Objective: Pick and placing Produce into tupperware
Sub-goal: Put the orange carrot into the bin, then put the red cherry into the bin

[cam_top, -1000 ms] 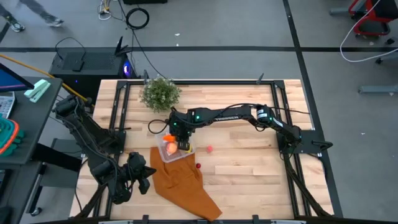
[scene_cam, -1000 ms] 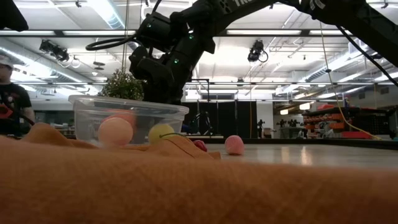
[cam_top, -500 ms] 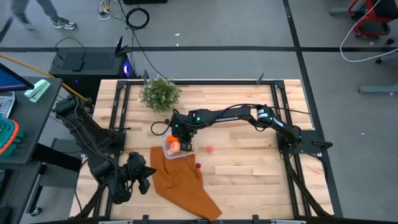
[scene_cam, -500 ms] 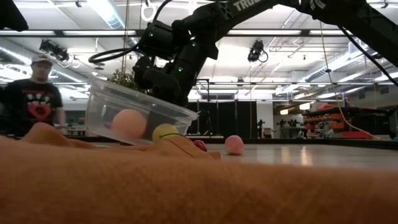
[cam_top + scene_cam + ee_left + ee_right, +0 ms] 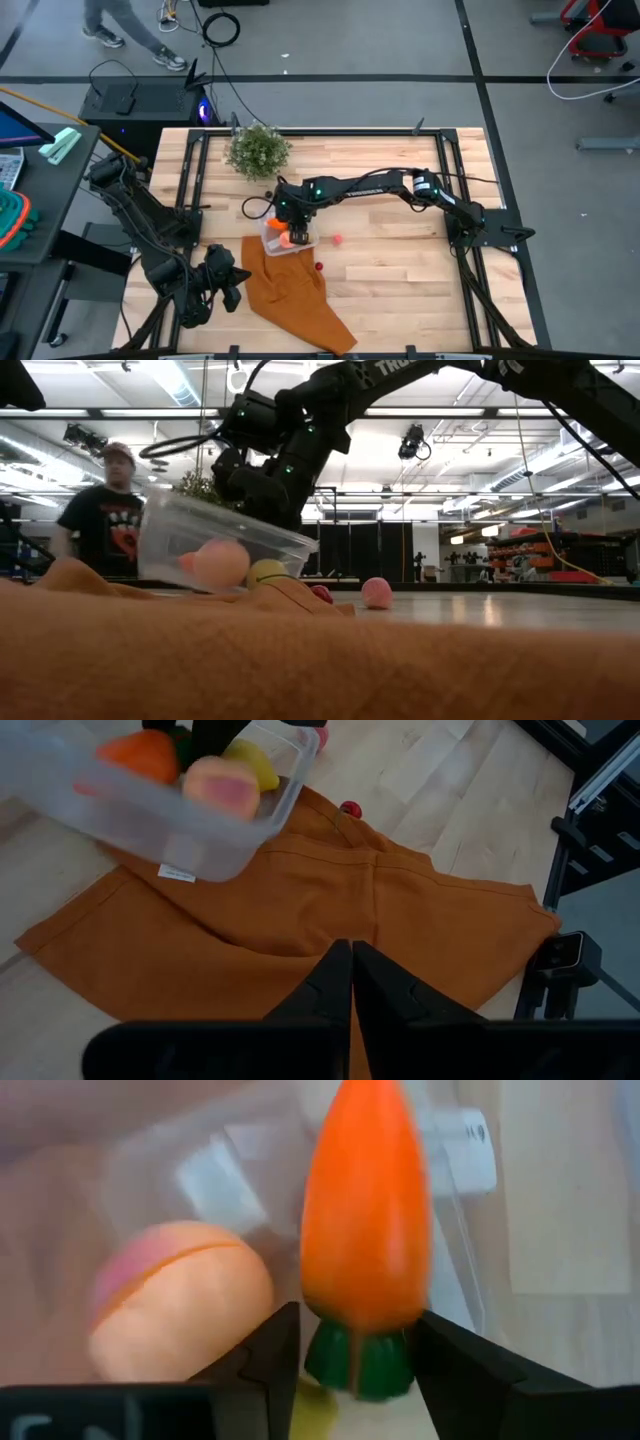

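Right pincer point(image 5: 350, 1342) grips carrot point(image 5: 367, 1230) inside tilted tupperware point(image 5: 225, 545); left pincer point(image 5: 351, 982) closed, empty

Clear glossy plastic tupperware point(image 5: 150, 810); matt orange cloth point(image 5: 330, 910); pale wood table point(image 5: 400, 270).

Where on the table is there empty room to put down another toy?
Bare wood lies right of the pink piece and red piece, below the right arm, and right of the plant. It is crowded where the right gripper tips the tupperware over the orange cloth.
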You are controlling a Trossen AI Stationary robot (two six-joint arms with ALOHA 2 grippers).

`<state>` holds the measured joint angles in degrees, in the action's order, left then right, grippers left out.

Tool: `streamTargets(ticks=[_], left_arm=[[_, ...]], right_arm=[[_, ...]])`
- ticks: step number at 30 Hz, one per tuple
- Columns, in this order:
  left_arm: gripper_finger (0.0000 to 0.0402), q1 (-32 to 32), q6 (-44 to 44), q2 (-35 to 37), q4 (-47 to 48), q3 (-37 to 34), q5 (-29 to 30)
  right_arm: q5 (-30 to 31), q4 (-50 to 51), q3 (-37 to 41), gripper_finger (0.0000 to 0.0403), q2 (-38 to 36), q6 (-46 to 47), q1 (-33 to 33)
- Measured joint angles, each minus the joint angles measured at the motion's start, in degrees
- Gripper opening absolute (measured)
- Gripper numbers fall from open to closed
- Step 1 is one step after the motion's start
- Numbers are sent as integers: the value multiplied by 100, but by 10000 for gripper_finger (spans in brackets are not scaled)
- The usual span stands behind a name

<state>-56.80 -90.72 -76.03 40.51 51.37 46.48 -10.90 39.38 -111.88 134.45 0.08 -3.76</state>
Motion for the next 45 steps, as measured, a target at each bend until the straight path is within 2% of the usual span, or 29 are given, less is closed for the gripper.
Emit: streamTargets(ticks=[6, 14, 21, 29, 33, 37, 45], left_arm=[[13, 0, 30, 0, 2, 0, 0], [17, -2, 50, 2, 8, 0, 0], [10, -1, 122, 2, -34, 0, 1], [23, -2, 141, 2, -169, 0, 124], [22, 12, 234, 2, -269, 0, 289], [16, 153, 625, 2, -558, 0, 297], [14, 686, 1818, 2, -1224, 0, 283]], right_arm=[[-20, -134, -116, 174, -88, -9, 17], [-32, 142, -120, 175, -447, -15, 17], [-38, 822, -126, 174, -1309, -33, -37], [76, 1974, 116, 173, -2412, -23, -145], [184, 2129, 758, 173, -3087, 183, -145], [195, 1853, 1949, 173, -3843, 672, -127], [219, 195, 4388, 173, -5116, 2033, 135]])
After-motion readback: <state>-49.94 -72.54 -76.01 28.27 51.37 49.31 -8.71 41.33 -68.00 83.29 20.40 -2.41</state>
